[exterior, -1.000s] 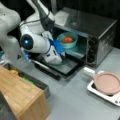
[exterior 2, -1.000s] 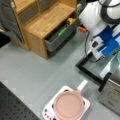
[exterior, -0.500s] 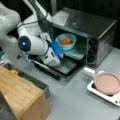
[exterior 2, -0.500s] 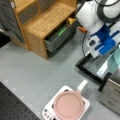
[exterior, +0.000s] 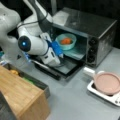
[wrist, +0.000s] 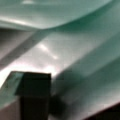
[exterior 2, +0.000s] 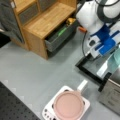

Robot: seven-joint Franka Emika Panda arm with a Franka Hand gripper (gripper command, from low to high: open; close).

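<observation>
In both front views my gripper (exterior: pixel 60 58) (exterior 2: pixel 113 51), white with blue parts, reaches over the lowered door (exterior: pixel 65 68) of a silver toaster oven (exterior: pixel 88 33). Inside the oven a teal bowl (exterior: pixel 66 42) holding an orange object (exterior: pixel 66 40) rests on a teal tray (exterior: pixel 75 52). The gripper is just in front of and below the bowl, near the tray's front edge. The wrist view shows one dark finger (wrist: pixel 33 97) against a glossy teal surface (wrist: pixel 75 57), with the bowl's curved wall (wrist: pixel 50 12) above. The other finger is hidden.
A pink pan (exterior: pixel 108 82) (exterior 2: pixel 68 105) with a white handle sits on a white stove plate (exterior 2: pixel 48 110) beside the oven. A wooden cabinet (exterior 2: pixel 42 23) with an open drawer (exterior 2: pixel 58 37) holding small items stands to the arm's other side (exterior: pixel 21 92).
The arm and gripper have shifted slightly towards a front view's left, backing away from the oven's mouth. The bowl has moved slightly outwards with the tray; the pan has stayed put.
</observation>
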